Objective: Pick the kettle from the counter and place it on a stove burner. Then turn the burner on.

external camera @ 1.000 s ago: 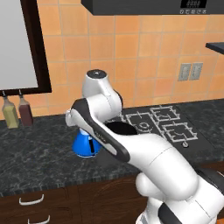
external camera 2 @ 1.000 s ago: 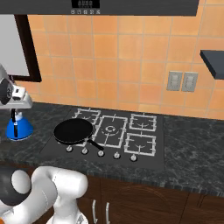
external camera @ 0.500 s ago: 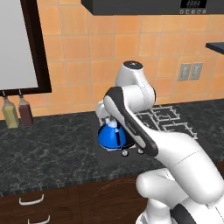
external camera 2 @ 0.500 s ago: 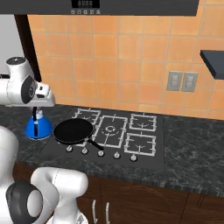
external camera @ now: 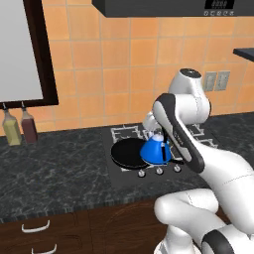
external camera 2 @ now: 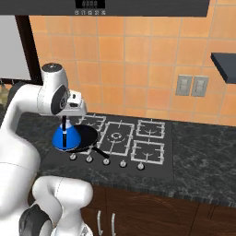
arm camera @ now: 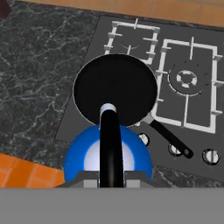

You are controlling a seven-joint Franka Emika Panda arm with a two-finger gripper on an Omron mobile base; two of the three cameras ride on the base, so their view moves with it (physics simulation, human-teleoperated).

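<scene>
The bright-blue kettle (external camera: 155,151) (external camera 2: 63,138) (arm camera: 83,159) hangs in the air over the front left of the black cooktop, just beside the frying pan (arm camera: 114,87). My gripper (arm camera: 110,180) (external camera 2: 64,122) is shut on its black arched handle (arm camera: 110,142) from above. In the hand view the kettle's pale knob overlaps the pan's near rim. A free stove burner (arm camera: 188,85) (external camera 2: 116,136) lies right of the pan, and another burner (arm camera: 131,39) lies behind it. The dark marbled counter (external camera: 59,173) (arm camera: 35,78) stretches to the left.
The round black frying pan (external camera: 126,153) (external camera 2: 86,137) covers the front left burner, its handle (arm camera: 170,140) pointing toward the knobs (arm camera: 175,149) along the cooktop's front edge. Two bottles (external camera: 20,129) stand at the wall far left. Wall outlets (external camera 2: 192,85) sit right of the stove.
The arm has swung right with the kettle in its grip, from over the counter left of the stove to the cooktop's front left, by the pan.
</scene>
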